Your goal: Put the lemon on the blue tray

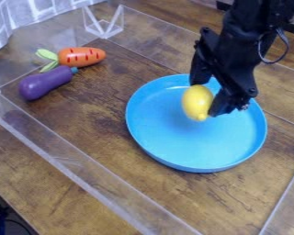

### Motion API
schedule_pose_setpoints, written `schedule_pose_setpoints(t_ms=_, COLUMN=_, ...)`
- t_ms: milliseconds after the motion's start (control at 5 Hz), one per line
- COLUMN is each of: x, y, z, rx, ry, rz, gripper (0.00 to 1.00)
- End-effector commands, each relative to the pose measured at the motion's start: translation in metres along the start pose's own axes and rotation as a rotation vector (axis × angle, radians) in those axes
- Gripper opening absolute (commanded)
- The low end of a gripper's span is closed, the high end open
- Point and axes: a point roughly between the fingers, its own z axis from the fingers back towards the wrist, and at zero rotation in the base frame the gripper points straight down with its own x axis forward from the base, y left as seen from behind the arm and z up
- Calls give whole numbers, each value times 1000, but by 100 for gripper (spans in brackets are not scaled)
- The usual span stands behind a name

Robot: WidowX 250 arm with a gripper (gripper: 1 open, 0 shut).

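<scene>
The lemon [197, 103] is a small yellow oval held between the black fingers of my gripper [209, 99], which is shut on it. It hangs just above the inside of the blue tray [175, 138], a wide round blue dish in the middle of the wooden table. The arm comes down from the top right and points steeply downward. I cannot tell whether the lemon touches the tray floor.
An orange carrot [78, 56] and a purple eggplant [47, 83] lie on the table at the left. Clear plastic walls [63, 138] border the workspace along the left and front. A clear container [107, 16] stands at the back.
</scene>
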Motion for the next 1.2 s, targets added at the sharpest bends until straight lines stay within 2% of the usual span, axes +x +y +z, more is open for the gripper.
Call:
schedule_pose_setpoints(t_ms=0, x=12, y=-2, z=19, rx=13, ry=-73, rz=-4, gripper=0)
schedule_pose_setpoints(t_ms=200, x=12, y=-4, z=15, rx=0, ry=-70, rz=3, gripper=100)
schedule_pose_setpoints(t_ms=400, x=6, y=-1, z=17, rx=-9, ry=-60, rz=23, gripper=100)
schedule_pose_setpoints(t_ms=1000, x=-14, y=7, z=-2, rx=-32, ry=6, rz=56, gripper=100)
